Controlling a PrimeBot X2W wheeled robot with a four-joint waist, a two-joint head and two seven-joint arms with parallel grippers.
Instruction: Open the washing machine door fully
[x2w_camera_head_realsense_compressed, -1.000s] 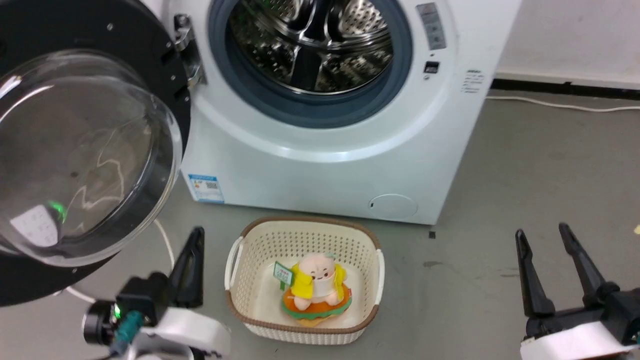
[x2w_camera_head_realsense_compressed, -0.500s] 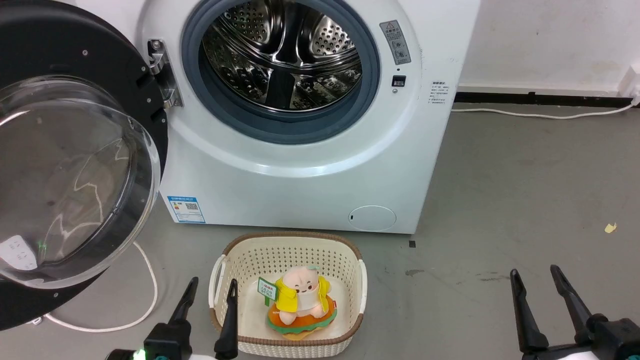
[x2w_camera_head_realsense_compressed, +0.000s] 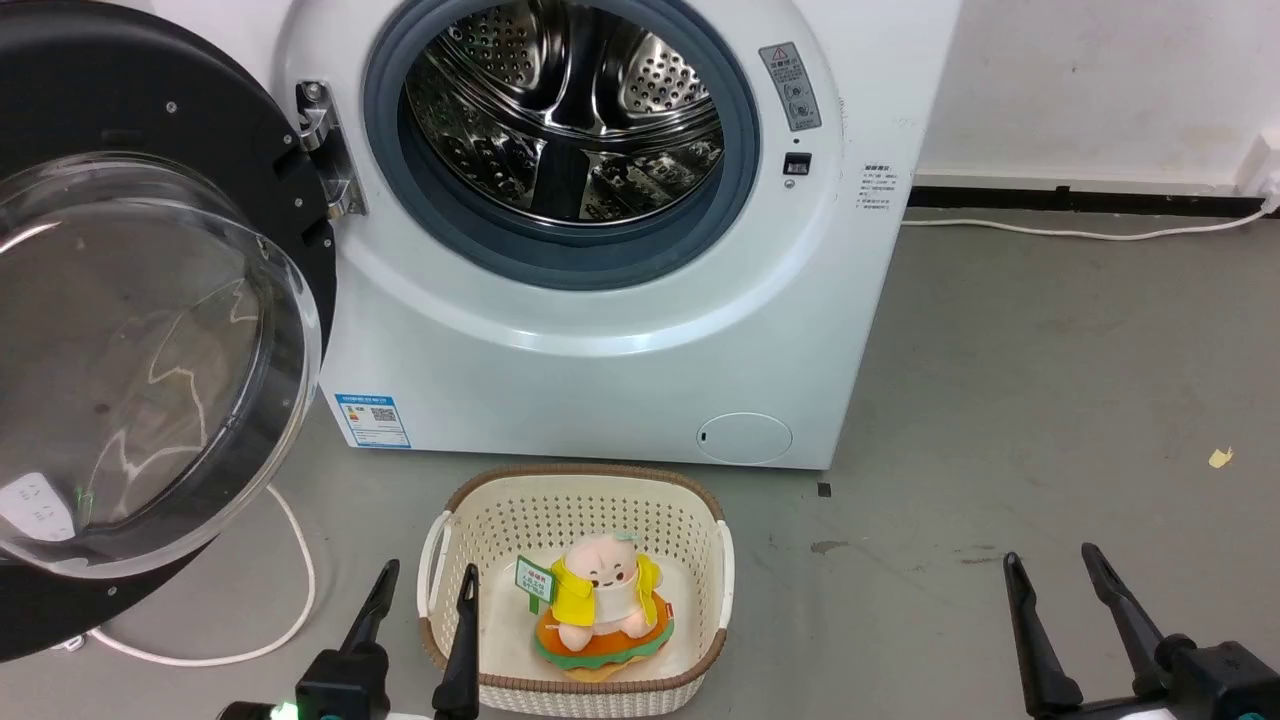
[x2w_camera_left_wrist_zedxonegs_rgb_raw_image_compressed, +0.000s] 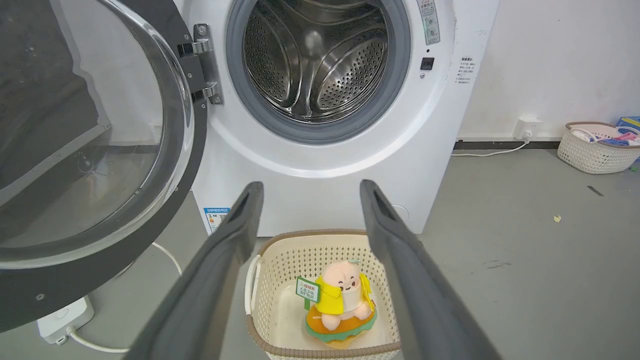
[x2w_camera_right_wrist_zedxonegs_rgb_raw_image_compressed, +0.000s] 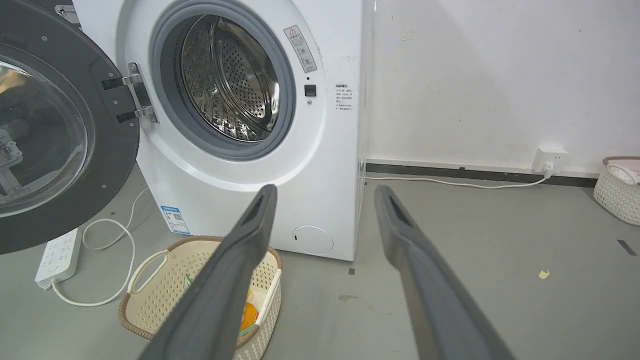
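The white washing machine (x2w_camera_head_realsense_compressed: 620, 350) stands ahead with its steel drum (x2w_camera_head_realsense_compressed: 565, 110) exposed. Its big black washing machine door (x2w_camera_head_realsense_compressed: 140, 300), with a bulging clear glass bowl, is swung wide to the left on its metal hinge (x2w_camera_head_realsense_compressed: 325, 150); it also shows as the washing machine door (x2w_camera_left_wrist_zedxonegs_rgb_raw_image_compressed: 90, 145) and the washing machine door (x2w_camera_right_wrist_zedxonegs_rgb_raw_image_compressed: 55, 140). My left gripper (x2w_camera_head_realsense_compressed: 428, 582) is open at the lower left, low over the floor, apart from the door and holding nothing. My right gripper (x2w_camera_head_realsense_compressed: 1052, 565) is open at the lower right, far from the machine.
A cream perforated basket (x2w_camera_head_realsense_compressed: 690, 510) with a plush toy (x2w_camera_head_realsense_compressed: 600, 610) sits on the grey floor right before the machine, beside my left fingers. A white cable (x2w_camera_head_realsense_compressed: 290, 590) and power strip (x2w_camera_left_wrist_zedxonegs_rgb_raw_image_compressed: 65, 317) lie under the door. Another basket (x2w_camera_left_wrist_zedxonegs_rgb_raw_image_compressed: 595, 150) stands by the far wall.
The head camera has pulled back and tilted, so the whole scene shifted. My left gripper, shut a second ago, has opened and dropped lower. The door stays wide open.
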